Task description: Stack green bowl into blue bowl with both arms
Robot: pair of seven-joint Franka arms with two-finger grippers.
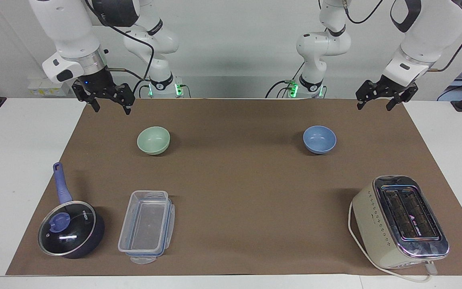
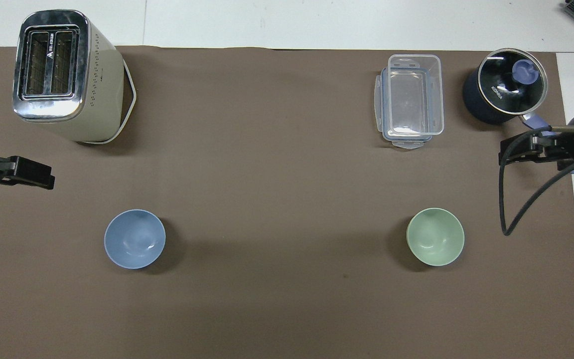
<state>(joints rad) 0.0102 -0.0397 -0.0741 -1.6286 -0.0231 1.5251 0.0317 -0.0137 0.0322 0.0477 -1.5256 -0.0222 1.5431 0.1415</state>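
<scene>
The pale green bowl (image 1: 153, 140) (image 2: 435, 236) stands upright on the brown mat toward the right arm's end of the table. Level with it, toward the left arm's end, the periwinkle blue bowl (image 1: 319, 139) (image 2: 134, 238) stands upright too. Both bowls have nothing in them. My right gripper (image 1: 111, 108) (image 2: 508, 152) hangs open in the air over the mat's edge, off to the side of the green bowl. Over the mat's other corner, my left gripper (image 1: 374, 106) (image 2: 43, 177) is open as well, clear of the blue bowl. Neither holds anything.
A cream toaster (image 1: 399, 220) (image 2: 63, 75) stands farther from the robots than the blue bowl. A clear lidded container (image 1: 146, 224) (image 2: 411, 99) and a dark blue lidded saucepan (image 1: 70, 228) (image 2: 503, 85) sit farther out than the green bowl. The brown mat (image 1: 235, 192) covers most of the white table.
</scene>
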